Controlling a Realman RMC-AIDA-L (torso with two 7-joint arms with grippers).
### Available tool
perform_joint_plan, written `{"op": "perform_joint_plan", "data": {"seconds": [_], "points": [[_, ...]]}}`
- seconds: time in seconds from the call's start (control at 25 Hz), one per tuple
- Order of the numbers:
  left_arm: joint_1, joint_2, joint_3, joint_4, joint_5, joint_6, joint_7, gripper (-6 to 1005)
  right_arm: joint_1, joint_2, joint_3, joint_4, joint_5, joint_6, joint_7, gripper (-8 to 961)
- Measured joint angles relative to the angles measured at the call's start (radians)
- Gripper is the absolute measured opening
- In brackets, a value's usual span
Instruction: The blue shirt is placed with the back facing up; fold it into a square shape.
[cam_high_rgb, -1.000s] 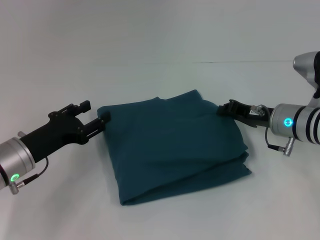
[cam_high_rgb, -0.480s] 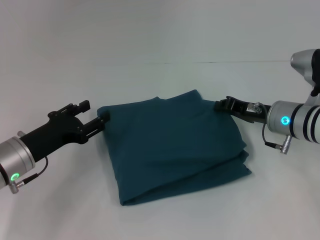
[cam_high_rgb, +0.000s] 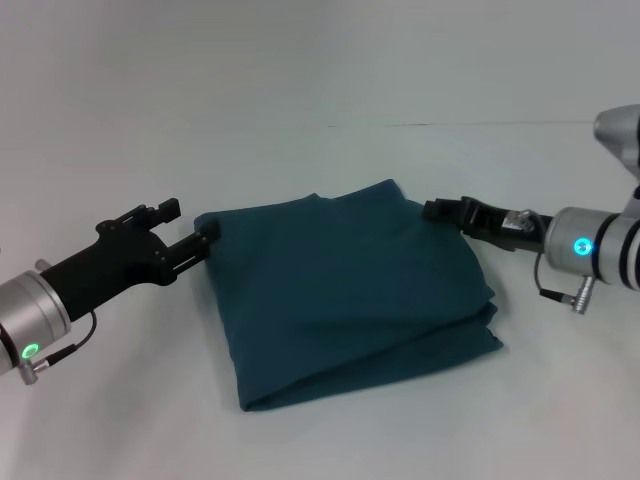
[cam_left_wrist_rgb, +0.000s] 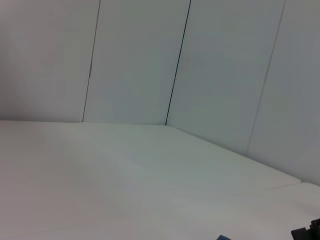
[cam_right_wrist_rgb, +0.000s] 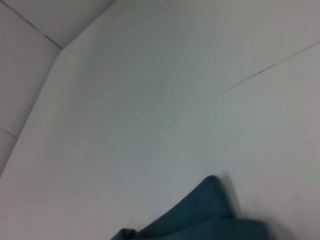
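Head view, blue shirt (cam_high_rgb: 345, 295): folded roughly square, mid-desk (cam_high_rgb: 300, 80), between both arms.
Left gripper (cam_high_rgb: 207, 240): at shirt's far-left corner, open, not clamped on it.
Right gripper (cam_high_rgb: 438, 211): touching far-right corner; grip unclear.
Nearer arm: neither, one per far corner.

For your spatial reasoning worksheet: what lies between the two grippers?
In the head view, only the folded blue shirt lies between the left gripper and right gripper, each at a far corner.
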Motion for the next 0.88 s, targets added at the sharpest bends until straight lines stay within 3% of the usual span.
{"op": "perform_joint_plan", "data": {"seconds": [0.24,0.4,0.56,0.76,0.88], "points": [[0.000,0.002,0.000,0.003,0.000,0.000,-0.003,690,-0.035,-0.029,0.026,-0.066,0.001,-0.037,0.037,534],[-0.002,0.003,0.000,0.004,0.000,0.000,-0.005,690,-0.042,-0.061,0.024,-0.094,0.001,-0.093,0.057,579],[-0.004,0.003,-0.002,0.005,0.000,0.000,-0.006,690,-0.038,-0.071,0.017,-0.108,-0.004,-0.156,0.046,624],[-0.005,0.003,-0.002,0.005,0.000,0.000,-0.007,690,-0.040,-0.072,-0.010,-0.109,-0.008,-0.235,0.017,602],[-0.005,0.003,-0.002,0.005,0.000,-0.001,-0.007,690,-0.054,-0.073,-0.033,-0.109,-0.010,-0.288,-0.001,494]]}}
